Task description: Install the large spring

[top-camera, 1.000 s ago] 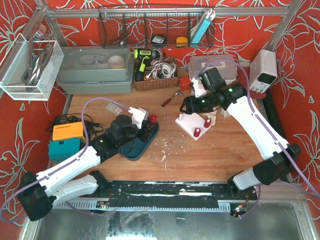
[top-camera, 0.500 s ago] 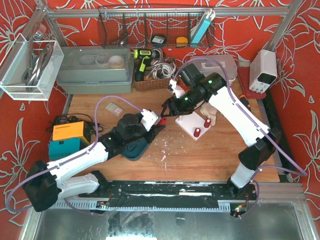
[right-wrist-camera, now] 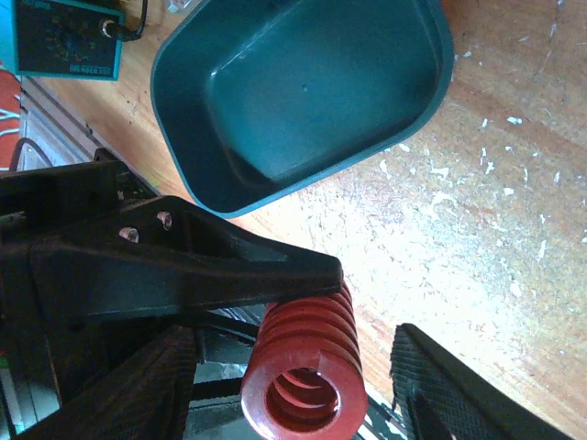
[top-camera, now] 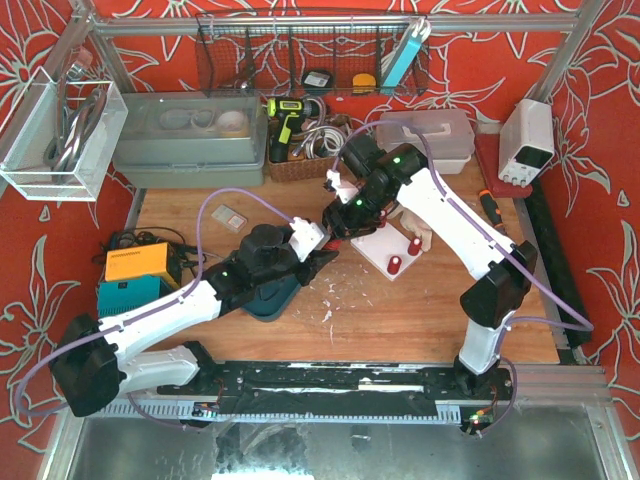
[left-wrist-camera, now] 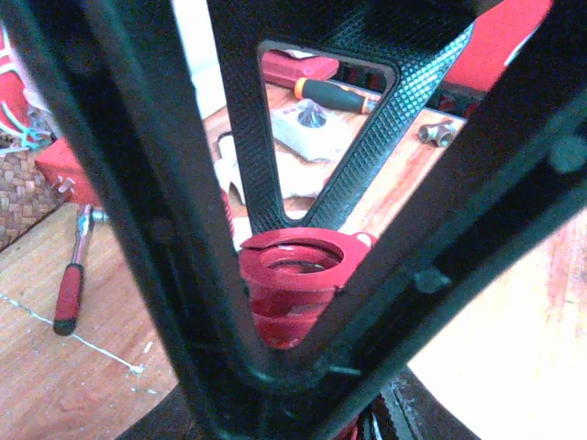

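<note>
The large red spring point(left-wrist-camera: 293, 275) is clamped between my left gripper's black fingers point(right-wrist-camera: 183, 266). My left gripper point(top-camera: 322, 250) holds it in the air, just right of the teal tray point(top-camera: 262, 295). My right gripper point(top-camera: 338, 222) is open and meets the left one from behind. In the right wrist view the spring point(right-wrist-camera: 307, 367) sits end-on between the right gripper's textured pads point(right-wrist-camera: 440, 385), with a gap on each side. The white base plate point(top-camera: 375, 248) with red pegs lies on the table to the right.
The teal tray point(right-wrist-camera: 303, 92) looks empty. A red-handled ratchet point(top-camera: 340, 197) and an orange-and-black screwdriver point(top-camera: 487, 205) lie on the table. A blue soldering station point(top-camera: 125, 297) stands at the left. A wicker basket point(top-camera: 305, 165) and a grey box point(top-camera: 190, 140) line the back.
My left gripper has moved the spring right. My right gripper has swung left and come down around it.
</note>
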